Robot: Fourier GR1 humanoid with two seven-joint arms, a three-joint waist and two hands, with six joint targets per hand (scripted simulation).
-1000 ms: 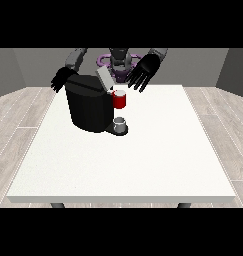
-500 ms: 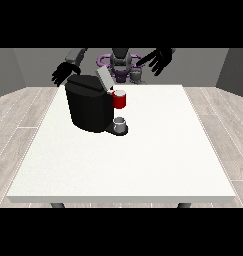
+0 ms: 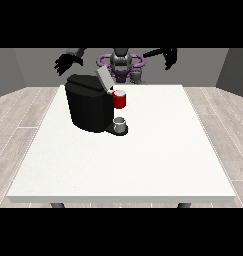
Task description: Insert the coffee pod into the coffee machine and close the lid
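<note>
The black coffee machine [image 3: 89, 106] stands on the white table [image 3: 143, 160] left of centre, and its grey lid [image 3: 103, 79] is tilted up and open. A red thing at the machine [image 3: 120, 99] sits at its front, above a grey cup [image 3: 121, 123] on the base. A small grey thing [image 3: 136, 75] shows at the table's far edge in front of the robot; I cannot tell it for the pod. The hand at the view's left [image 3: 66, 62] hangs raised behind the machine with fingers spread. The hand at the view's right [image 3: 169, 57] is raised far from the machine, open and holding nothing.
The robot's torso [image 3: 121, 64] is behind the table's far edge. Wide bare tabletop lies to the right of the machine and towards the camera.
Both hands have lifted, and the one at the view's right has swung outward, away from the machine's lid. The hand at the view's right went furthest, up and to the right. The machine has not moved.
</note>
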